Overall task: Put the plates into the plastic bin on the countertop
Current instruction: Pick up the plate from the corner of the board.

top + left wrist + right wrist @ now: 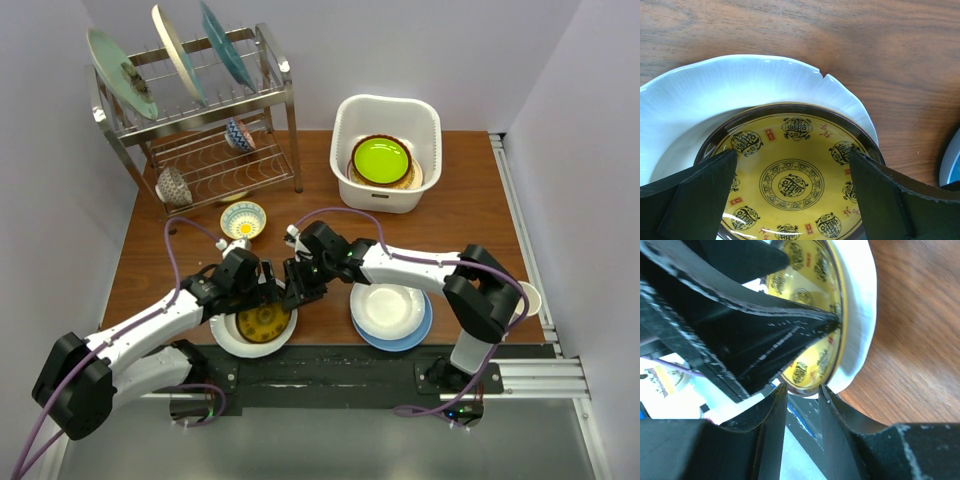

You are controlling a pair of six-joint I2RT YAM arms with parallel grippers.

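- Target: round brown-rimmed ceramic plate with a yellow patterned face (799, 127), at the near left of the wooden surface (470, 210). It sits face-up, nested inside a larger white scalloped ceramic plate (740, 85).
- Left pincer (792, 165): fingers spread wide, one on each side of the patterned plate from above. Holding nothing.
- Right pincer (802, 390): narrowed to a slim gap, with its tips at the patterned plate's edge, just beside the left one. Can't tell whether it's biting the rim or sitting just short of it.
- Handling, my read: glazed ceramic, so rigid, slick and fairly heavy for a two-finger pinch.
- It's nested low, so little of the rim stands clear of the white scalloped plate. Getting a finger under the lip looks awkward.
- Where to grip: on the rim, one finger against the inner wall and one under the outer lip, as deep as it will go. Expect it to sag or pivot when held by one edge, so carry it slowly.
- The white scalloped plate has a notch (823, 77) in its rim. This ware chips, so no knocks and set it down gently.
- Destination: white plastic rectangular bin (386, 101), far and right of centre, well apart from the target. A lime green round plate (381, 159) tops the stack inside.
- Not yet in the bin: a white round plate (388, 308) on a blue plate (415, 338) at near right, and upright plates (178, 52) in the steel wire rack (215, 150) at far left.
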